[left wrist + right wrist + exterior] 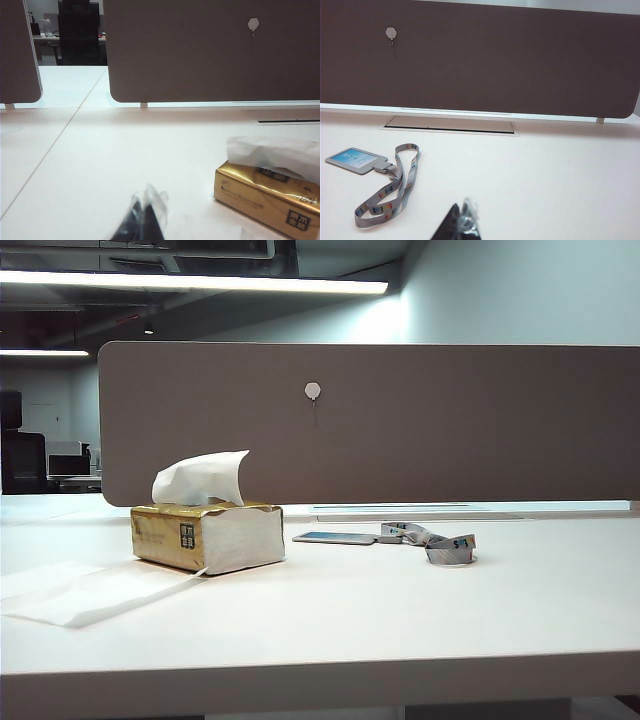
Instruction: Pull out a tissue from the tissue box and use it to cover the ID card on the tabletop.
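Your left gripper (142, 220) and right gripper (462, 222), both pressed together, sit low at the near edge; the tissue box (207, 536) lies far-right of the left, the ID card (354, 160) far-left of the right.

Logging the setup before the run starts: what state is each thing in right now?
tissue: sticking up from the box, not pulled out.
tissue box: lying on the tabletop.
ID card: flat, uncovered, clipped to its lanyard.
flat white sheet: lying in front of the box.
left claw: shut, empty.
right claw: shut, empty.
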`<action>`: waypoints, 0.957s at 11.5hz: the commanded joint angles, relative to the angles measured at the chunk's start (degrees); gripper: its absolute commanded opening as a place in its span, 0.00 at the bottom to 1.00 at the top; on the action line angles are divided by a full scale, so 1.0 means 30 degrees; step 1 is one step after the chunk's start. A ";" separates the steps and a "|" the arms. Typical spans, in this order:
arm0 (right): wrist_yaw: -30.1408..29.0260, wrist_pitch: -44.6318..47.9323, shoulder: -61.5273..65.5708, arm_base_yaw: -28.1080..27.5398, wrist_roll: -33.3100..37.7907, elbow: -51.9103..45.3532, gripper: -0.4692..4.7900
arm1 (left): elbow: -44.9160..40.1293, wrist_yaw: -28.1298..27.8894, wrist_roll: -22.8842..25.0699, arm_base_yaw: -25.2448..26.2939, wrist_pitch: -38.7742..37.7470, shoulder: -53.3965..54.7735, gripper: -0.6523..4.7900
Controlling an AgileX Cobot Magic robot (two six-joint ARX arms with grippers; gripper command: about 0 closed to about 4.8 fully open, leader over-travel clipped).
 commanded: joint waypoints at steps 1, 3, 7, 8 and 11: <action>0.0022 0.0095 -0.0015 0.0015 -0.0058 0.0000 0.08 | 0.0080 0.0073 0.0007 -0.0007 0.0357 0.0015 0.11; 0.0015 0.0131 -0.0015 0.0015 -0.0058 0.0000 0.08 | 0.0080 0.0102 0.0000 -0.0015 0.0364 0.0015 0.11; -0.0117 0.0765 -0.0015 0.0015 -0.0058 0.0000 0.08 | 0.0080 0.3789 0.0007 -0.0015 0.0386 0.0015 0.11; -0.0117 0.0947 -0.0015 0.0015 -0.0051 0.0000 0.08 | 0.0080 0.4466 0.0007 -0.0015 0.0386 0.0015 0.11; -0.0124 0.1421 -0.0015 0.0022 -0.0058 0.0138 0.08 | 0.0080 0.7191 0.0007 -0.0022 0.0415 0.0015 0.11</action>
